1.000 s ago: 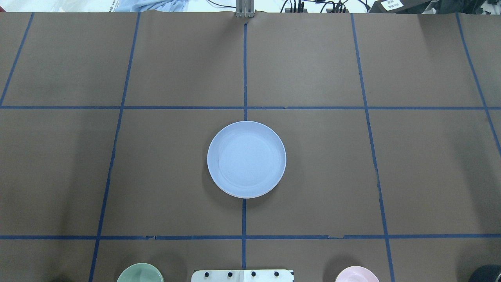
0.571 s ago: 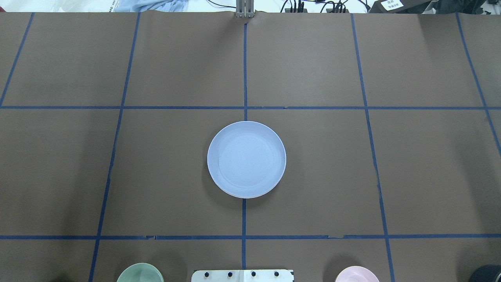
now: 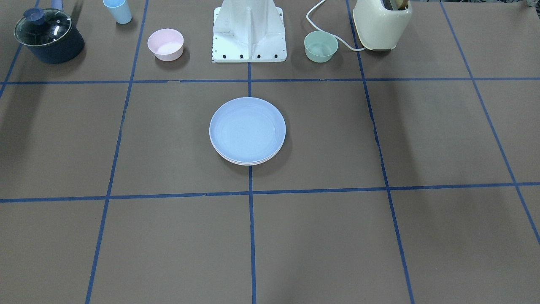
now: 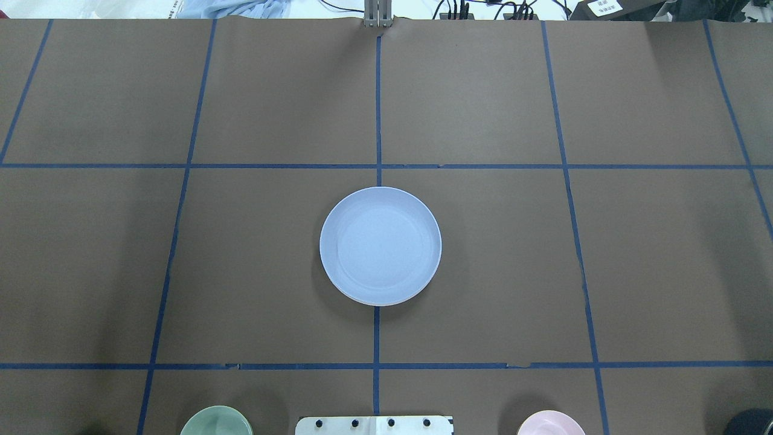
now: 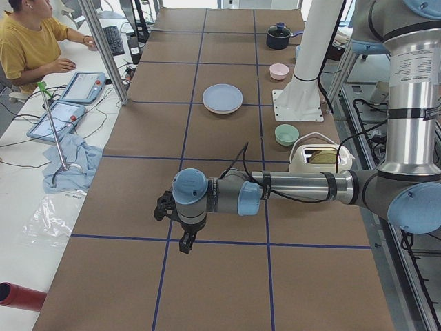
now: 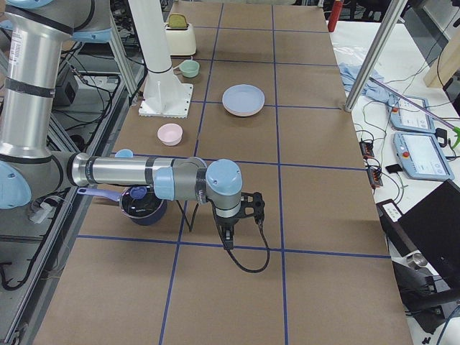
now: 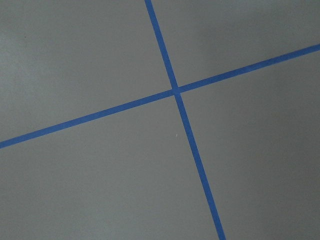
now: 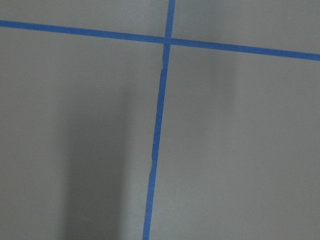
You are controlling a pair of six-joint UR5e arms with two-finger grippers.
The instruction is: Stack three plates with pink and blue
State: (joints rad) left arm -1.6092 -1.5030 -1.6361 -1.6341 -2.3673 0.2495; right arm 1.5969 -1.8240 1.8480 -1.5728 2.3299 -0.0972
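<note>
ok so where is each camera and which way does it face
Exterior front-facing: across the table, looking down at the plate stack; only the robot's base shows.
Overhead exterior: behind the robot, looking forward and down on the stack; only the base's edge shows.
Exterior left: table end, looking along it; left arm and left hand near.
Exterior right: opposite end; right arm and right hand near.
Left wrist-mounted: faces down at a blue tape crossing; no body.
Right wrist-mounted: same, another crossing.
Shared: both side views show the plate stack.
</note>
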